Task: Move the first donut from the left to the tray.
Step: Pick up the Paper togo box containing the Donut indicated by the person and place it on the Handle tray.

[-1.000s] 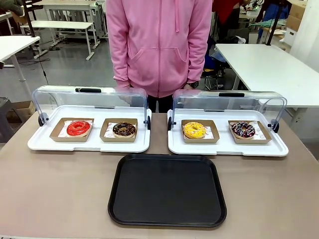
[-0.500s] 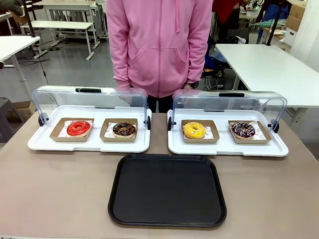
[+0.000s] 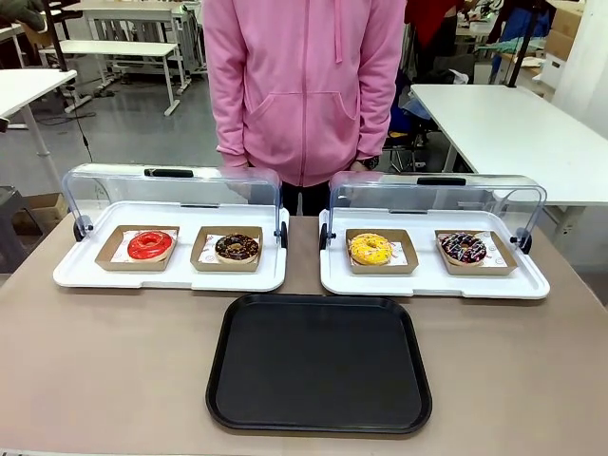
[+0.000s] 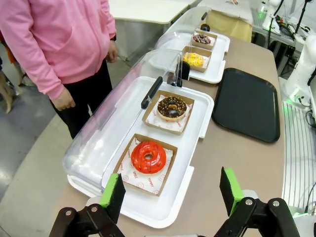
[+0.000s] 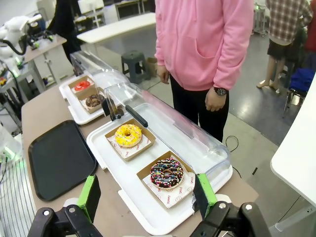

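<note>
- Front view: the red donut (image 3: pixel 150 244) sits on the left white display tray (image 3: pixel 85 275), just behind the black tray (image 3: pixel 319 362)
- Left wrist view: the left gripper (image 4: pixel 172 190) hangs with jaws spread wide and empty, short of that donut
- Right wrist view: the right gripper (image 5: pixel 147 194) is spread wide too, pinching nothing

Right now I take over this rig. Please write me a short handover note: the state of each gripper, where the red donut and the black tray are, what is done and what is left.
Left gripper: open, holds nothing, high up and off to the side of the left display tray.
Right gripper: open, holds nothing, high up and off to the side of the right display tray.
Red donut: in its cardboard holder on the left display tray, clear lid raised.
Black tray: on the table in front of both display trays, nothing on it.
Done: nothing moved yet.
Left: grasp the red donut and set it on the black tray.
</note>
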`<state>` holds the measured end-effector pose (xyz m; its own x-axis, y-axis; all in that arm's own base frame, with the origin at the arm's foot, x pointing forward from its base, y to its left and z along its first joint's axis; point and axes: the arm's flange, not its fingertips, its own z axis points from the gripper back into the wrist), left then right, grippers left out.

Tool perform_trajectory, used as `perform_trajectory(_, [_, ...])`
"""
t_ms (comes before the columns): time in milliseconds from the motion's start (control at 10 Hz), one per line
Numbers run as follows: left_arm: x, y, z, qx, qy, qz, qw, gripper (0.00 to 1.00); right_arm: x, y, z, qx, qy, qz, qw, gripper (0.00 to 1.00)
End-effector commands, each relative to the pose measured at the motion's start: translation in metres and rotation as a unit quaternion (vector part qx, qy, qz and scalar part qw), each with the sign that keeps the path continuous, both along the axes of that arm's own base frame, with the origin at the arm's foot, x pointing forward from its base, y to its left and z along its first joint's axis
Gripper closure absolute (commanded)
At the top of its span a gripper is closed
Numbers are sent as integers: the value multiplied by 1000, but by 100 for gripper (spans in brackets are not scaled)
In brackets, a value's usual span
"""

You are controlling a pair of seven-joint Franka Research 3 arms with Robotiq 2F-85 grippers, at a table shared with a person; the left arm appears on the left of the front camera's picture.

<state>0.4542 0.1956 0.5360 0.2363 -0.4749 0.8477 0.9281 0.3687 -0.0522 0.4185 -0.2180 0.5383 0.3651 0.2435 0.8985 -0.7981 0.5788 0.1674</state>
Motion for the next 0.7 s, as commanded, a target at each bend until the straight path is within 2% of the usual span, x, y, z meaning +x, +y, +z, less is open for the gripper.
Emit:
perform_trajectory(0, [-1,0,1,2,-2,-1,1000,0,1,0,1,5,-5,3,1000,0])
perform_trajectory(600, [-1,0,1,2,-2,-1,1000,0,1,0,1,5,-5,3,1000,0])
